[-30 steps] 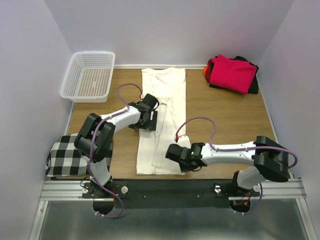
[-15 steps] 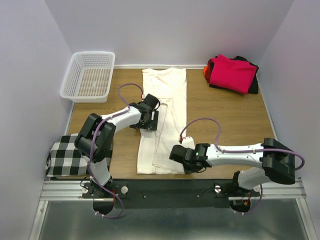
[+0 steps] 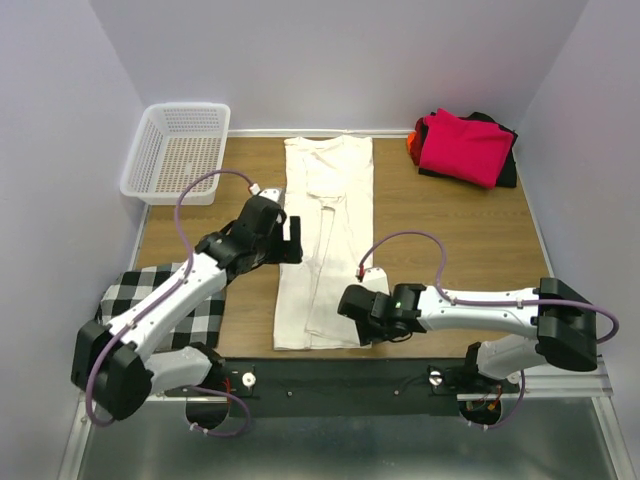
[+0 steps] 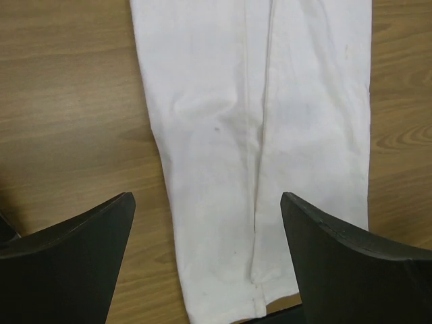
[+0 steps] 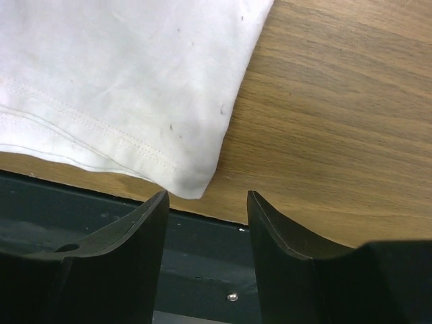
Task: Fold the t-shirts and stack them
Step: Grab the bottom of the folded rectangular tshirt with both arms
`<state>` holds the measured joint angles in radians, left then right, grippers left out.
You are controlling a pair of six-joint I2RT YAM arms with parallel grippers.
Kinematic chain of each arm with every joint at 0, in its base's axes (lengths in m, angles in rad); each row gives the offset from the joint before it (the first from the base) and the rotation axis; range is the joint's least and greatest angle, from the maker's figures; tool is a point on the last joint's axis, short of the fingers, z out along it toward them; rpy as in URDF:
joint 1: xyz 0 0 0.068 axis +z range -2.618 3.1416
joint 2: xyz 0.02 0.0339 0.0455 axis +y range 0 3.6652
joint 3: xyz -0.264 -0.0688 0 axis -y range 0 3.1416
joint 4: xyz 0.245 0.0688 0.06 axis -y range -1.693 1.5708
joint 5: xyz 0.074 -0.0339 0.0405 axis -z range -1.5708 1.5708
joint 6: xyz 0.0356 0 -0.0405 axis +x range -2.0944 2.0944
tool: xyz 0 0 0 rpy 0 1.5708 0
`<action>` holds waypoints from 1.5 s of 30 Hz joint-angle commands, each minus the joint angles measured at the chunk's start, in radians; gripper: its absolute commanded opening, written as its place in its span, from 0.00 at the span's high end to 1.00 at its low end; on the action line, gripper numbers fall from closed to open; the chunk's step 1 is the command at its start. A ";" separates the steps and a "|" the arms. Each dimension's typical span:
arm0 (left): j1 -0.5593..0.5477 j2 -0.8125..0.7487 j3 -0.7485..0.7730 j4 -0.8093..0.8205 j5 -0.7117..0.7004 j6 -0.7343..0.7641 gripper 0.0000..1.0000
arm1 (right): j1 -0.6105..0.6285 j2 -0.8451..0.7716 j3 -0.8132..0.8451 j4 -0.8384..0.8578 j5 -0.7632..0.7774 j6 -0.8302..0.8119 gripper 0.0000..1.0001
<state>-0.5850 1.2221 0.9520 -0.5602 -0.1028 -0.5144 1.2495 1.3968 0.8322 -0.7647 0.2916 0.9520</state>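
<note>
Both pairs of jaws are standing apart, empty; the limp cream shirt [image 3: 325, 240] is lying below your left gripper [image 4: 206, 202], its hem corner [image 5: 191, 183], likely your best pinch, just ahead of your right gripper [image 5: 206, 197].

Table [image 3: 450, 240], contents:
- Shirt [image 3: 325, 240]: centre, laid lengthwise from far edge to near edge.
- Shirt stack [image 3: 465, 148]: far right corner, well apart from the shirt.
- Basket [image 3: 190, 108]: far left corner.
- Cloth [image 3: 125, 310]: near left, at the table's edge, partly under the left arm.
- Left gripper [image 4: 208, 206]: over the shirt's left side, midway.
- Right gripper [image 5: 206, 202]: at the shirt's near right corner.
</note>
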 commanded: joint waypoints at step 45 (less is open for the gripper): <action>-0.441 -0.015 -0.219 -0.265 -0.218 -0.843 0.41 | 0.008 -0.018 -0.062 0.074 0.075 0.048 0.43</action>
<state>-0.9745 1.1629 0.6704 -0.7097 -0.1741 -1.1633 1.2495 1.4101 0.7914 -0.6987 0.3325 1.0355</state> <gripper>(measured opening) 0.586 0.571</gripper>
